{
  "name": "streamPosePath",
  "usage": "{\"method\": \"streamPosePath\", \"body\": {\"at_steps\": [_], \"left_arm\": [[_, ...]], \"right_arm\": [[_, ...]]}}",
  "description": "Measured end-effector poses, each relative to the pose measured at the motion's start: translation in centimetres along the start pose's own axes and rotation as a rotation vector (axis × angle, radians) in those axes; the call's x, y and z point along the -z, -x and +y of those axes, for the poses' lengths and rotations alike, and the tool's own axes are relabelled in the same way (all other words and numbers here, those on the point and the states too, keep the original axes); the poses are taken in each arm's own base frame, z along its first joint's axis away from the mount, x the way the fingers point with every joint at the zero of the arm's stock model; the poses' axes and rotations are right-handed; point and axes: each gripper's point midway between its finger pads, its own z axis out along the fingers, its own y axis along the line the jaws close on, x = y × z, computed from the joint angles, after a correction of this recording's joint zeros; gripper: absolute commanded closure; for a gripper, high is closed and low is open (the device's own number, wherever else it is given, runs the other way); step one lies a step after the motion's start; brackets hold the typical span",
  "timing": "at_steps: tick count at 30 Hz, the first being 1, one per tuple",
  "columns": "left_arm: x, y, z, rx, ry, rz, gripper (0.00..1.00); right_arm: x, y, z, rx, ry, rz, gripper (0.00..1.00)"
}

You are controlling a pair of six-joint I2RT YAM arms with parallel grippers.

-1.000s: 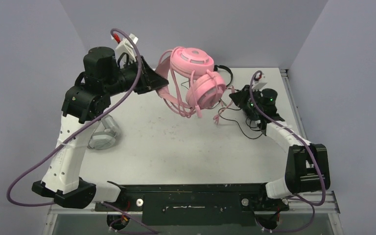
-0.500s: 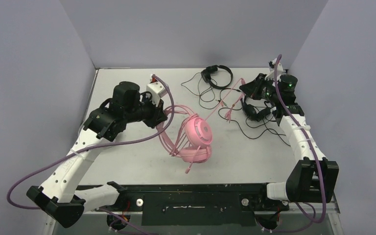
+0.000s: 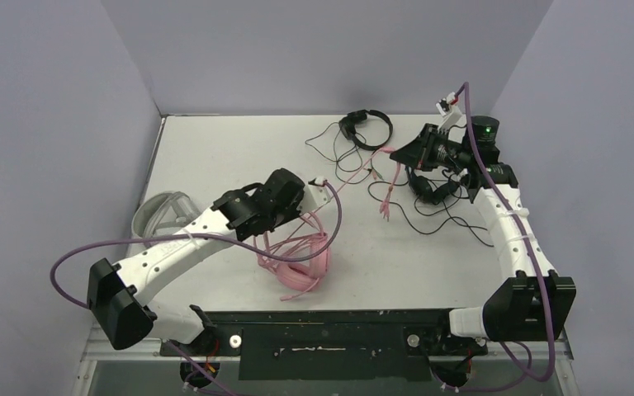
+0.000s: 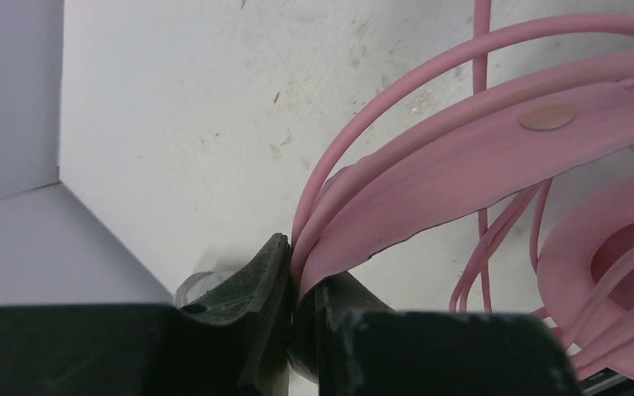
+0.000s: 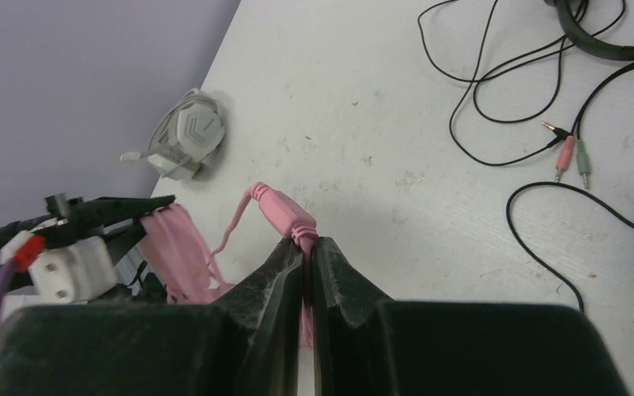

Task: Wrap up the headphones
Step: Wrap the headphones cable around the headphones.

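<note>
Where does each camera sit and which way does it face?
Top external: above, behind the bases, looking down on the table; both arms show.
Left wrist: looks past the left gripper, shut on the pink headset, at the tabletop.
Right wrist: looks past the right gripper, shut on the pink cable, toward the left arm.
Shared: top and right wrist show the white-grey headset.
</note>
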Motion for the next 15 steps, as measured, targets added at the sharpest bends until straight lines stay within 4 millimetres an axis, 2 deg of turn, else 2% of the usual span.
{"method": "streamPosePath", "body": {"at_steps": [5, 10, 15], "left_arm": [[-1.3, -1.9, 2.5, -0.039, 0.172, 0.149, 1.0], [-2.1, -2.0, 4.6, -0.006, 0.311, 0.233, 1.0], [-2.6, -2.1, 6.1, 0.09, 0.429, 0.247, 1.0]], "right_arm": [[0.1, -1.0, 1.8, -0.025, 0.056, 0.059, 1.0], [0.0, -1.8, 4.6, -0.024, 0.142, 0.11, 1.0], [0.6, -2.2, 5.6, -0.055, 0.157, 0.129, 1.0]]}}
